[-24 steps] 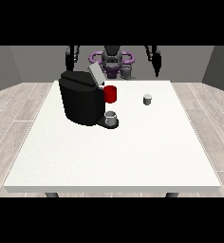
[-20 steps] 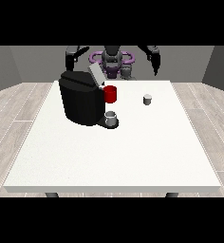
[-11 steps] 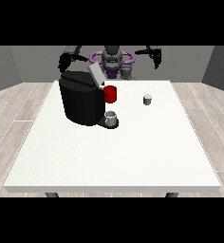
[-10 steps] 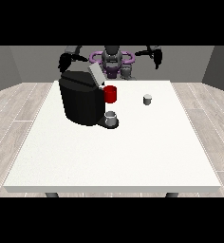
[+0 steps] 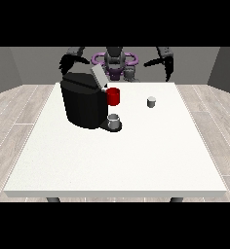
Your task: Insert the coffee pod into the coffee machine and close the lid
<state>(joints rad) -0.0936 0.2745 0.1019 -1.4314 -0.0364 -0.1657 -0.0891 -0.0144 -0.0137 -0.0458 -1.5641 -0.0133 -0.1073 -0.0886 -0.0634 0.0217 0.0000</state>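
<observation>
A small grey coffee pod (image 5: 151, 102) stands upright on the far right part of the white table, well apart from the machine. The black coffee machine (image 5: 84, 101) sits at far left, its grey lid (image 5: 99, 77) tilted open, a red part on its right side.

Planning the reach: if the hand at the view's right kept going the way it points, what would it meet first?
The hand at the view's right points down, so probably the table's far edge; the coffee pod lies nearer the camera. Depth is unclear.
</observation>
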